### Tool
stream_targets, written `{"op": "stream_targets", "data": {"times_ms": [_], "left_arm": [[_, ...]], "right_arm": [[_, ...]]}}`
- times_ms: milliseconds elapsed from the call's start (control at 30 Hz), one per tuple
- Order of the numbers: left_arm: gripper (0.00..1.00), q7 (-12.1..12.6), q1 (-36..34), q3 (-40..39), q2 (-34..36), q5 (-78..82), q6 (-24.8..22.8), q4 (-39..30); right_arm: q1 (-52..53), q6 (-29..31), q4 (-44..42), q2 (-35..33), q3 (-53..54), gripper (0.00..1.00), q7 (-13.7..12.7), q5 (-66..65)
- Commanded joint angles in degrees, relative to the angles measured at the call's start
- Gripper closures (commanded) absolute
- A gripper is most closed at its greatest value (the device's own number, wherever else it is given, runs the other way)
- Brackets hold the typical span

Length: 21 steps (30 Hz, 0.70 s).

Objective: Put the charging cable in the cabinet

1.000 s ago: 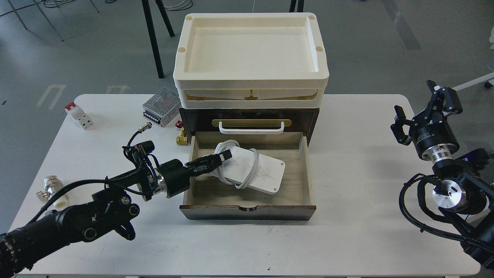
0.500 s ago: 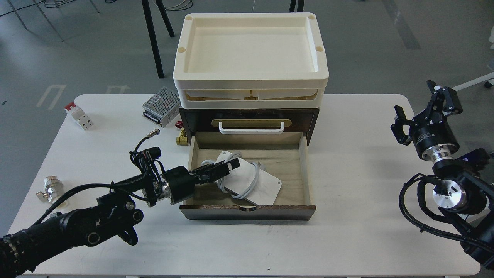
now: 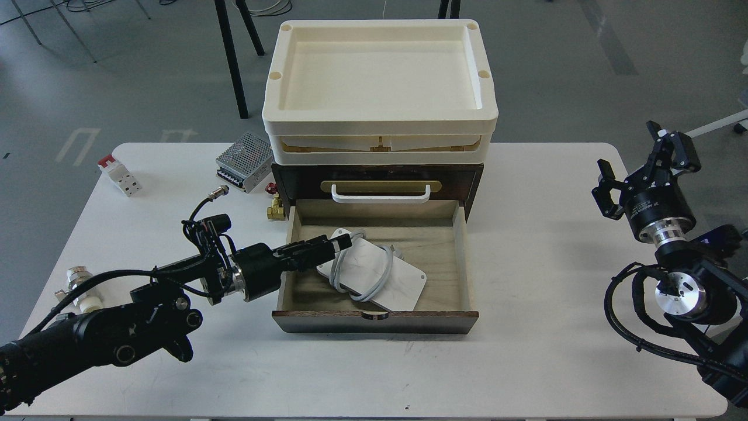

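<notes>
The left end effector (image 3: 336, 242) reaches over the drawer's left wall, its fingers nearly together at the upper-left corner of the charging cable (image 3: 374, 273); whether they pinch it or merely touch it, I cannot tell. The pad lies inside the open drawer of the cabinet (image 3: 374, 321), slightly askew. If a finger is snagged in the cable loop, withdrawing could drag the pad out. The right end effector (image 3: 640, 161) hangs spread, well apart.
</notes>
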Motion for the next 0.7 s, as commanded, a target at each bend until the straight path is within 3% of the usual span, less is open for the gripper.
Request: {"op": "stream_targets", "data": {"times_ms": [0,300,400,667], "left_arm": [[0.17,0.0,-0.7,-0.1,2.4,0.6,0.0,-2.6],[0.17,0.0,-0.4,-1.6,15.8,0.2,-0.1,-17.1],[0.17,0.0,0.6,-3.9,19.5,-3.1,0.0,-17.5],[0.16,0.0,4.7,-6.8,29.3,-36.8,-0.6,-13.8]], "right_arm": [[0.0,0.0,0.0,0.0,0.0,0.01,0.0,0.0],[0.0,0.0,0.0,0.0,0.1,0.01,0.0,0.0],[0.0,0.0,0.0,0.0,0.1,0.01,0.0,0.0],[0.0,0.0,0.0,0.0,-0.2,0.01,0.0,0.0]]}}
